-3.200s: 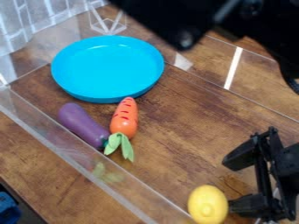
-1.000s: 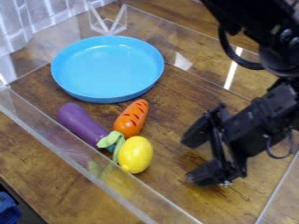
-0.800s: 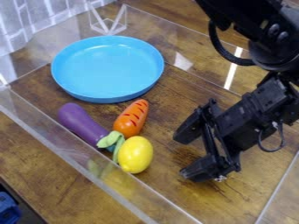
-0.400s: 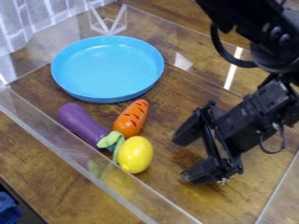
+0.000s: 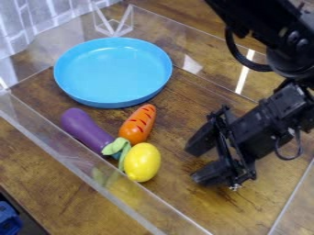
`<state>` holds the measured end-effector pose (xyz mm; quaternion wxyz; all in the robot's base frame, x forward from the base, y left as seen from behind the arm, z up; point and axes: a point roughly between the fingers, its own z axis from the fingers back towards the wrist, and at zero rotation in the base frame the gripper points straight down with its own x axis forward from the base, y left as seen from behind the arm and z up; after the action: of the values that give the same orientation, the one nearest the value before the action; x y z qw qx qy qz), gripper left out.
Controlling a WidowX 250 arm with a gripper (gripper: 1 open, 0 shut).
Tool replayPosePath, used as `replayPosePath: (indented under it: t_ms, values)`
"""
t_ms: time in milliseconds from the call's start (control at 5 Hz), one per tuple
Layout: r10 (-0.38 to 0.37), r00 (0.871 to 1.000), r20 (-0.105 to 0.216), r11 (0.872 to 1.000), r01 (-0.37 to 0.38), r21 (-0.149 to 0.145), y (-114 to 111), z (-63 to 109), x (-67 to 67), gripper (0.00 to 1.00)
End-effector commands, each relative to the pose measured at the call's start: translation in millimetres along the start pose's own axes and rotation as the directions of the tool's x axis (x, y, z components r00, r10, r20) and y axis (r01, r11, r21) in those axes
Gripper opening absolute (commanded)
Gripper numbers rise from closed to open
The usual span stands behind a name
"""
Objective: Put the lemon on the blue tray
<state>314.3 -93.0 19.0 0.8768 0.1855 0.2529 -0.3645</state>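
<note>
One lemon (image 5: 141, 162) loose on bench, touching carrot (image 5: 139, 122) — pincer (image 5: 208, 158) to its right, jaws apart, empty; could nudge carrot or roll lemon off-grip.

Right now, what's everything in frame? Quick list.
tray: 1, light blue, round, empty, upper left on the table
lemon: 1, yellow, lower centre, against the carrot's leafy end, not on the tray
carrot: 1, orange with green leaves, between tray and lemon
eggplant: 1, purple, left of the carrot, near the front wall
clear walls: see-through panels around the work area
table: 1, dark wood, under everything
arm: 1, black, coming in from the upper right
gripper: 1, black, right of the lemon and apart from it, holding nothing; jaws spread, one finger high, one low
</note>
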Motion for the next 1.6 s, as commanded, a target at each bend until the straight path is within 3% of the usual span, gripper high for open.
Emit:
replayPosePath:
  t_ms: [0, 600, 800, 1200, 1400]
  values:
    - [0.035, 0.999, 0.042, 0.999, -0.035, 0.010, 8, 19.5, -6.1, 0.00]
    - [0.085, 0.996, 0.024, 0.996, -0.085, -0.027, 1, 32.4, -16.0, 0.00]
    - [0.053, 0.998, 0.028, 0.999, -0.052, -0.007, 1, 41.1, -14.6, 0.00]
    - [-0.028, 0.998, 0.049, 0.998, 0.025, 0.062, -1, 68.0, -13.2, 0.00]
    - [-0.072, 0.996, 0.050, 0.993, 0.066, 0.097, -10, 61.5, -1.4, 0.00]
